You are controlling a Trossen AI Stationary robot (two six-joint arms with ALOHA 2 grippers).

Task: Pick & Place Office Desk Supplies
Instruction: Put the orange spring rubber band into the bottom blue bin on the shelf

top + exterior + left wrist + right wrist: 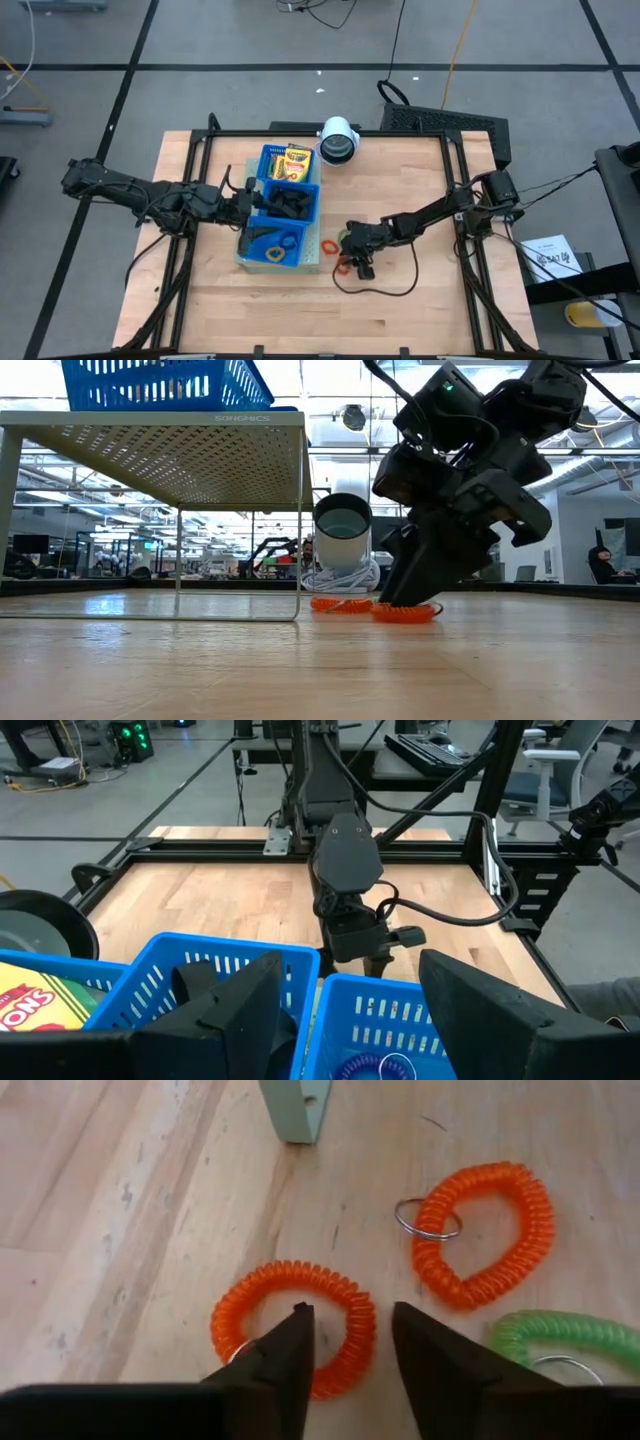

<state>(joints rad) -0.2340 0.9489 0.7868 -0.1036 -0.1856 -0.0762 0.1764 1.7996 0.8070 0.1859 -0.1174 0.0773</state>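
Observation:
Several coiled rings lie flat on the wooden table: an orange ring [240,1315], a second orange ring [485,1230] with a metal loop, and a green ring [560,1335]. My right gripper [350,1315] slants down onto the first orange ring [405,612] with its fingers a little apart, one in the ring's hole and one outside. The blue tray [262,172] on a raised shelf holds crayon boxes [292,162], black clips [290,205] and more rings [280,245]. My left gripper [350,1010] hovers open over the tray. My right gripper comes slanting down from the table's right side, its fingers astride the orange ring's wall [358,1320]. One fingertip [295,1330] stands inside the hole, the other outside. Whether they touch the coil I cannot tell. The ring lies flat on the table.
A white cylinder [339,140] with a dark centre stands behind the tray at the far edge. The pale metal shelf [200,450] has a leg [298,1105] close to the rings. A black cable [385,288] loops on the table near my right arm.

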